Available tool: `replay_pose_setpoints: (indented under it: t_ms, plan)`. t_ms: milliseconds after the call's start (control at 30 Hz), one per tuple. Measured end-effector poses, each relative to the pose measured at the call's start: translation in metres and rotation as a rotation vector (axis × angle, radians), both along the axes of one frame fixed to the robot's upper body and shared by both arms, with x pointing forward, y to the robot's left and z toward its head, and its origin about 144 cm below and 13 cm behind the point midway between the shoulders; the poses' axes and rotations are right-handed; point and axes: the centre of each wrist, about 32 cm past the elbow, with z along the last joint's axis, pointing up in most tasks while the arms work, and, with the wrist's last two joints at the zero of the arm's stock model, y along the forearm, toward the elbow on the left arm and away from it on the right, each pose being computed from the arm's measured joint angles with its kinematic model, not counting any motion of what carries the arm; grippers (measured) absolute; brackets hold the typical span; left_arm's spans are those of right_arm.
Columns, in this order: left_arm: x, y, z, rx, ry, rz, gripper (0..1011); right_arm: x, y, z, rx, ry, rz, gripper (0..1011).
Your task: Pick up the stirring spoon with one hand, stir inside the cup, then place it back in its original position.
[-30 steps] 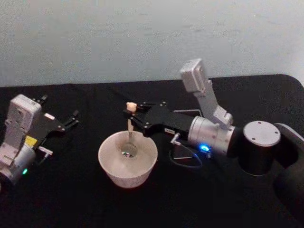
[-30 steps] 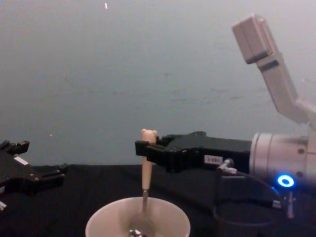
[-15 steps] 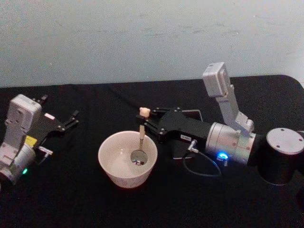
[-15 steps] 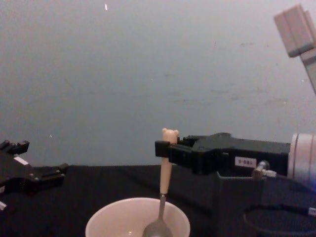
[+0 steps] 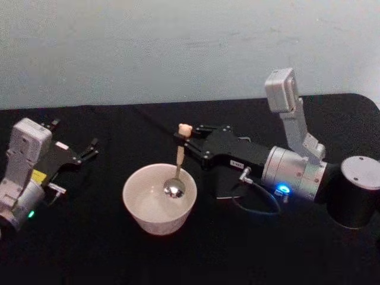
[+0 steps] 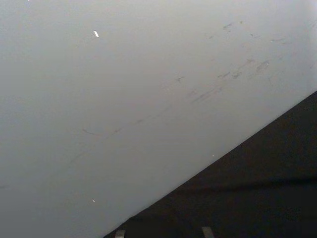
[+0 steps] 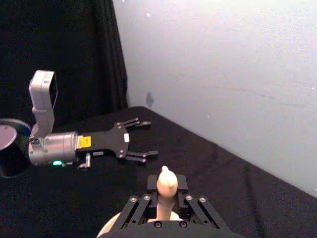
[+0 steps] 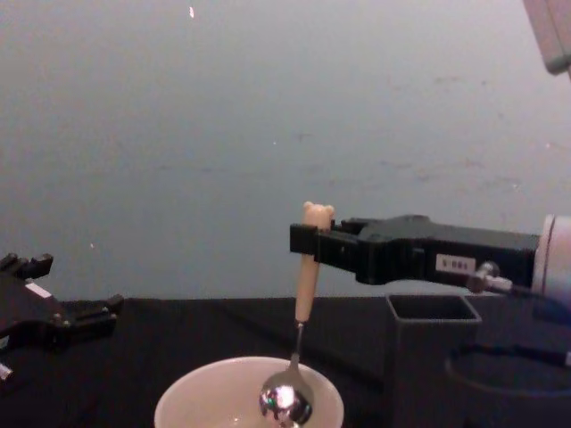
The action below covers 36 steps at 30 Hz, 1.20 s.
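Spoon over cup: the stirring spoon (image 8: pixel 305 294) hangs near upright, its silver bowl inside the mouth of the cup (image 5: pixel 138 209), on the side nearest my right gripper (image 5: pixel 186 134), which is clamped on the cream handle just under the bear head. Pickup is done. I judge the stirring under way or about finished. The return to the dark holder (image 8: pixel 432 366) just beside the cup is left to do. My left gripper (image 5: pixel 90 148) idles well apart, fingers spread
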Motion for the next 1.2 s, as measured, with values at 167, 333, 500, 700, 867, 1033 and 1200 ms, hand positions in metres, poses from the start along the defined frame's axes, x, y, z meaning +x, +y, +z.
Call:
replay_pose_setpoints:
  t_ms: [167, 333, 500, 700, 867, 1033, 1200]
  plan:
    - [0.0, 0.0, 0.0, 0.0, 0.0, 0.0, 1001, 0.001, -0.001, 0.006, 0.019, -0.006, -0.021, 223]
    - [0.0, 0.0, 0.0, 0.0, 0.0, 0.0, 1001, 0.002, -0.005, 0.018, 0.049, -0.006, -0.048, 222]
    - [0.0, 0.0, 0.0, 0.0, 0.0, 0.0, 1001, 0.001, -0.011, 0.031, 0.084, -0.006, -0.082, 222]
    - [0.0, 0.0, 0.0, 0.0, 0.0, 0.0, 1001, -0.002, -0.023, 0.046, 0.119, -0.008, -0.119, 223]
    - [0.0, 0.0, 0.0, 0.0, 0.0, 0.0, 1001, -0.004, -0.035, 0.051, 0.138, -0.007, -0.141, 223]
    - [0.0, 0.0, 0.0, 0.0, 0.0, 0.0, 1001, -0.005, -0.051, 0.053, 0.147, -0.003, -0.164, 223]
    - [0.0, 0.0, 0.0, 0.0, 0.0, 0.0, 1001, -0.007, -0.066, 0.052, 0.143, -0.01, -0.189, 222]
